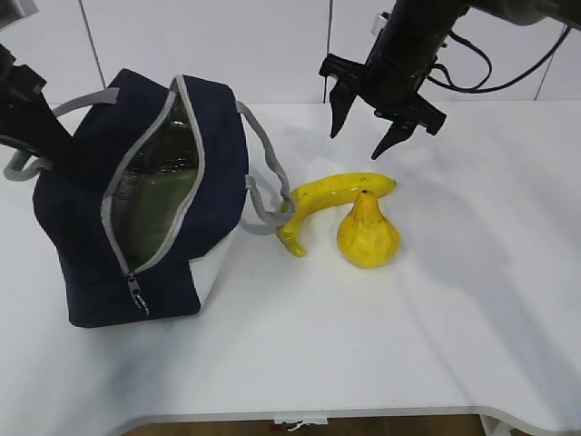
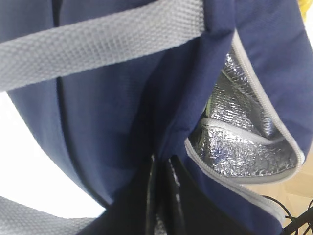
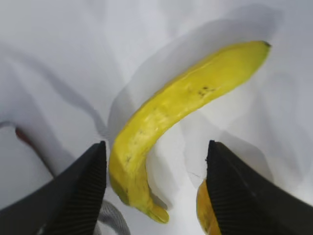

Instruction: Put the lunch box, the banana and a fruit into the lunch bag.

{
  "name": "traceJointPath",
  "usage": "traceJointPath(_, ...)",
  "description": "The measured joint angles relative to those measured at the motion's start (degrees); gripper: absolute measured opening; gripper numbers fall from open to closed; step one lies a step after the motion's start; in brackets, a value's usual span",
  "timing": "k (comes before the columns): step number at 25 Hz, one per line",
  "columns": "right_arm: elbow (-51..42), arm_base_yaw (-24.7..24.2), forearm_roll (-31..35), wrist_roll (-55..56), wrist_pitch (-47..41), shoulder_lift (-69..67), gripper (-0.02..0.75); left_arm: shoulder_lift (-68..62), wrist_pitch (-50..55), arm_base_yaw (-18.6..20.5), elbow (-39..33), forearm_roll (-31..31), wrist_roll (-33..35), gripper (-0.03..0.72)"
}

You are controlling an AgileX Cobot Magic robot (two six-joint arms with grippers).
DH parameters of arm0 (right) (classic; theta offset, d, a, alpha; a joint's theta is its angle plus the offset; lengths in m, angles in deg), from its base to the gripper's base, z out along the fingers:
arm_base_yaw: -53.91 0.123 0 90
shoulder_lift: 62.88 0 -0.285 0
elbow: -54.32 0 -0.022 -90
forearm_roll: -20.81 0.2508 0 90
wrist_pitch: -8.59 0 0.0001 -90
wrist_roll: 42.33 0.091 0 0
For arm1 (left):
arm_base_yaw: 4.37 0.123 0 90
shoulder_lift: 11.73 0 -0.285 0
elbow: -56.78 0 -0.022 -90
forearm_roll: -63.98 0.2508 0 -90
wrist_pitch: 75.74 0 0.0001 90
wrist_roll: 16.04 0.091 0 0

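Note:
The navy lunch bag [image 1: 218, 154] stands at the left with its zipper open and silver lining [image 2: 244, 147] showing. A dull green surface inside looks like the lunch box [image 1: 162, 195]. My left gripper [image 1: 50, 145] is shut on the bag's navy fabric at its far left edge [image 2: 161, 164]. The banana [image 1: 331, 195] lies on the table right of the bag, close to the squat yellow fruit [image 1: 367, 234]. My right gripper [image 1: 356, 145] hangs open above them. In the right wrist view the banana [image 3: 181, 103] lies below the open gripper [image 3: 155, 147], with the fruit [image 3: 203, 210] half hidden by a finger.
A grey bag handle [image 1: 263, 195] loops down beside the banana's lower tip. A second handle [image 2: 98, 44] crosses the bag's side near the left gripper. The white table [image 1: 381, 345] stretches to its front edge at the bottom.

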Motion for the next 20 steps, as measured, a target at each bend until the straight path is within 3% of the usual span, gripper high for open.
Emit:
traceJointPath(5, 0.0, 0.0, -1.3, 10.2, 0.0, 0.0, 0.512, 0.0, -0.5, 0.0, 0.0, 0.0, 0.0, -0.001)
traceJointPath(20, -3.0, 0.4, -5.5, 24.5, 0.2, -2.4, 0.510, 0.0, -1.1, 0.0, 0.0, 0.0, -0.1, -0.001)
